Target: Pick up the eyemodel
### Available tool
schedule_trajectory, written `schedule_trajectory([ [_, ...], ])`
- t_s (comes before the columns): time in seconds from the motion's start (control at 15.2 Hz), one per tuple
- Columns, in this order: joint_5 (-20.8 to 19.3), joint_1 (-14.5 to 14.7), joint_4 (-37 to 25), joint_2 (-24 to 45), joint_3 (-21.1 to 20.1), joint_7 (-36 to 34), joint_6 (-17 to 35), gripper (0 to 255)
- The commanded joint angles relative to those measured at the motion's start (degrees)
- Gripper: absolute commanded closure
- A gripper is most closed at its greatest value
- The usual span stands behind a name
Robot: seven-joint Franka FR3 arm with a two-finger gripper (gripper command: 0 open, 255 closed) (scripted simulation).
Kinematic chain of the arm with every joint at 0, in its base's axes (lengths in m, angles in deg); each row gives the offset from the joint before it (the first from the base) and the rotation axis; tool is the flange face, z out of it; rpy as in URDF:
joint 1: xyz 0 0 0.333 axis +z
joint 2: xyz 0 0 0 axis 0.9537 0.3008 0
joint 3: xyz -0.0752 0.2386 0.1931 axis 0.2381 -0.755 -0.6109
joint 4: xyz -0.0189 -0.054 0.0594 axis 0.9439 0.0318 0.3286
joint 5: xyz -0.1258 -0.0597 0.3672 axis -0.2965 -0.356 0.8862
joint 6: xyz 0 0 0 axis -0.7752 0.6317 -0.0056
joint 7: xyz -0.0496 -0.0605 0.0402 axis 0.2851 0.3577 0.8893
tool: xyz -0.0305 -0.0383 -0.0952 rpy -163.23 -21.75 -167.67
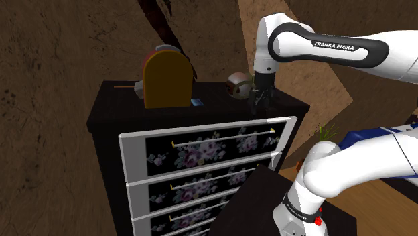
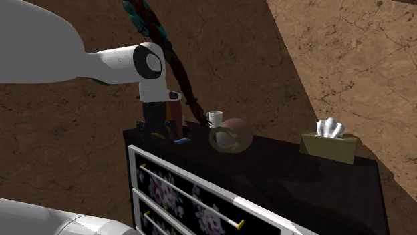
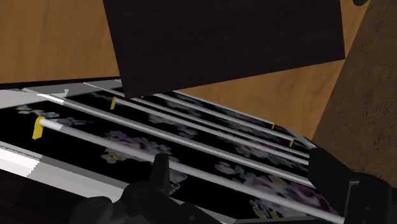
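The eyemodel (image 1: 238, 84) (image 2: 230, 135) is a brownish ball with a pale iris ring, resting on the dark dresser top (image 1: 221, 110) (image 2: 294, 167). My black gripper (image 1: 260, 100) (image 2: 155, 127) hangs over the dresser's front corner, beside the eyemodel and apart from it, on the shoulder view's right. It points downward. In the wrist view the gripper (image 3: 242, 168) is open with its fingers (image 3: 159, 173) standing well apart and nothing between them. Beyond them run the dresser's floral drawer fronts (image 3: 191, 146).
An orange arched box (image 1: 165, 79) stands on the dresser, with a small blue-and-white item (image 1: 197, 102) (image 2: 182, 140) near it. A white cup (image 2: 215, 118) and a tissue box (image 2: 327, 143) also sit on top. The dark stand (image 1: 261, 201) lies close to the drawers.
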Motion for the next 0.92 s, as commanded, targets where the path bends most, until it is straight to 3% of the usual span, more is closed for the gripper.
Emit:
schedule_trajectory([
  [0.0,0.0,0.0,0.0,0.0,0.0,0.0,0.0,0],
  [0.46,-9.7,1.6,-3.1,2.3,9.9,21.5,3.4,0],
  [0.86,-15.1,4.1,-9.2,8.1,18.3,39.5,8.0,0],
])
